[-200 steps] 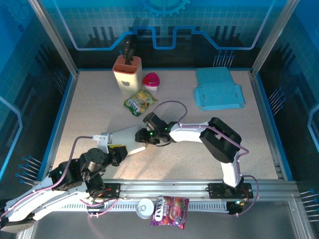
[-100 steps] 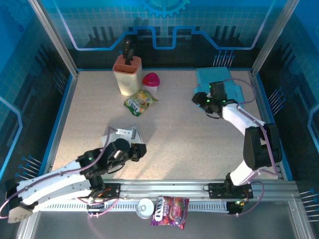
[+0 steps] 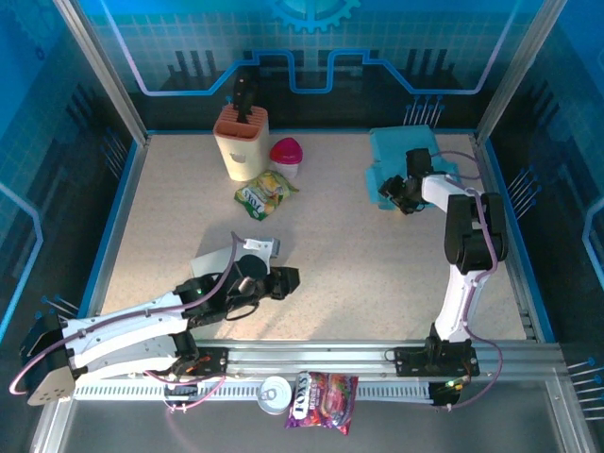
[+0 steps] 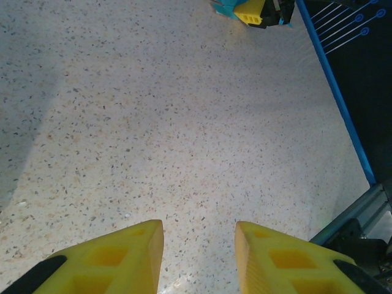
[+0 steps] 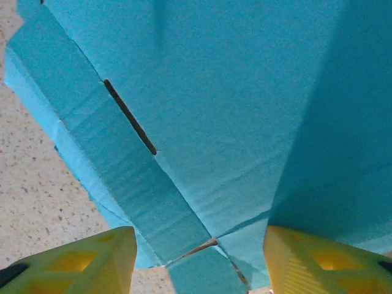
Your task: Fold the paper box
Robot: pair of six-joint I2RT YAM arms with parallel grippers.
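Top external view: The flat blue paper box (image 3: 392,151) lies at the far right of the tabletop (image 3: 359,255). The right pincer (image 3: 394,193) sits at its near-left edge. The left pincer (image 3: 286,280) is held up, near the front.

Left wrist view: The left pincer (image 4: 199,245) is open, with bare tabletop (image 4: 184,122) between its fingers.

Right wrist view: The right pincer (image 5: 196,245) is open, its fingers straddling the near edge of the paper box (image 5: 214,92).

no readable text, snack packets' (image 3: 321,397) print illegible
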